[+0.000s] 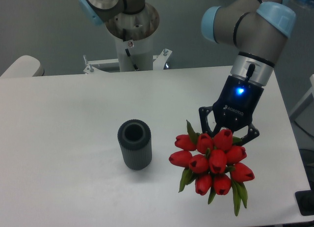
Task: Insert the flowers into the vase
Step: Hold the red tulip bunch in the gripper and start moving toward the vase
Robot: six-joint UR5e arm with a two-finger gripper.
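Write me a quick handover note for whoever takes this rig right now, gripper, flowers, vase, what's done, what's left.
Gripper: holding the flowers, up off the table.
Flowers: bunch above the table's front right, well clear of the vase.
Vase: upright, mouth empty, left of the bunch.
Done: gripper has hold of the flowers.
Left: carry the bunch over the vase and lower the stems in.

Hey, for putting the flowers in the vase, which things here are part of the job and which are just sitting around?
Part of the job:
- flowers, red tulip bunch at the gripper
- vase, dark grey, ribbed, upright, empty mouth, apart from the bunch

Just there:
- table, white
- pale rounded object at the table's far left edge, cannot tell what it is
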